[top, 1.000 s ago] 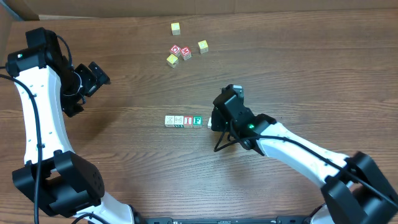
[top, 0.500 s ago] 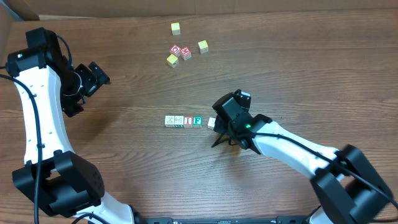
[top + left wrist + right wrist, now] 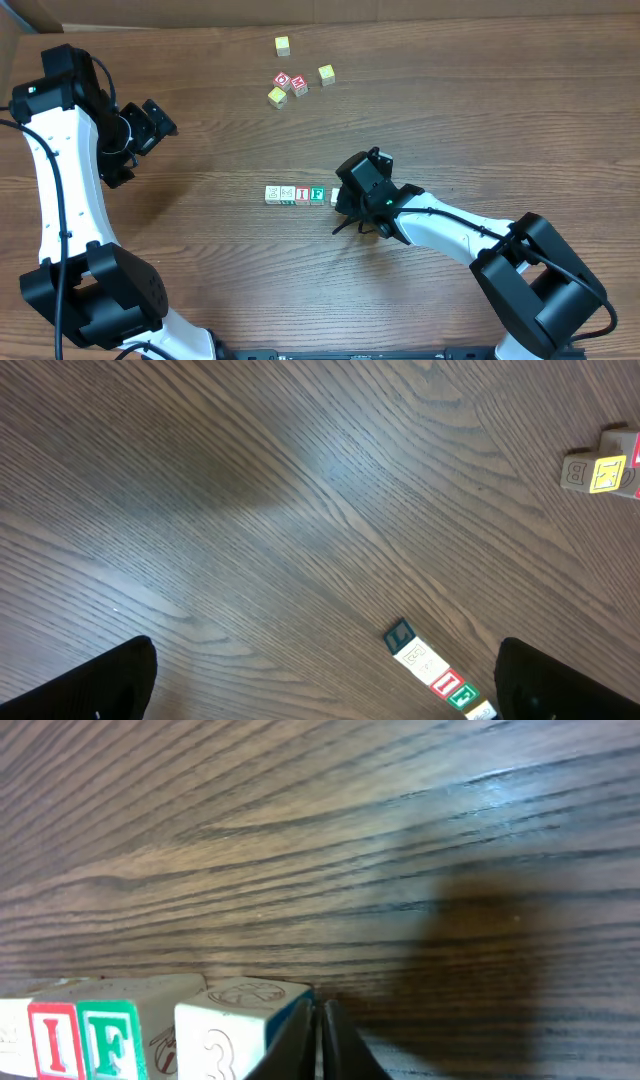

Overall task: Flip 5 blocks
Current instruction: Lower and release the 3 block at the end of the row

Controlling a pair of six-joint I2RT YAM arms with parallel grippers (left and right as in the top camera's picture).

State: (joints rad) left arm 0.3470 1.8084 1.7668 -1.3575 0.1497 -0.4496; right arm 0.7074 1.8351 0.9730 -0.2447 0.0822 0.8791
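Observation:
A row of small alphabet blocks (image 3: 295,194) lies mid-table, among them a red "I" (image 3: 302,194) and a green "F" (image 3: 317,194). The end block (image 3: 336,195) on the right is mostly covered by my right gripper (image 3: 342,200). In the right wrist view that gripper (image 3: 318,1020) is shut with nothing in it, its tips against the right side of the pale block (image 3: 230,1035) marked "3". The red "I" (image 3: 50,1040) and green "F" (image 3: 110,1040) stand to its left. My left gripper (image 3: 152,120) hangs open far to the left; its view shows the row (image 3: 430,670) between its fingers (image 3: 100,690).
A loose cluster lies at the back: yellow-topped cubes (image 3: 283,45), (image 3: 326,74), (image 3: 277,97) and two red-topped cubes (image 3: 283,81), (image 3: 299,88). A yellow cube (image 3: 605,472) shows in the left wrist view. A cardboard edge (image 3: 200,12) runs along the back.
My right gripper has moved down at the row's right end, and its fingers have closed. The left arm has not moved.

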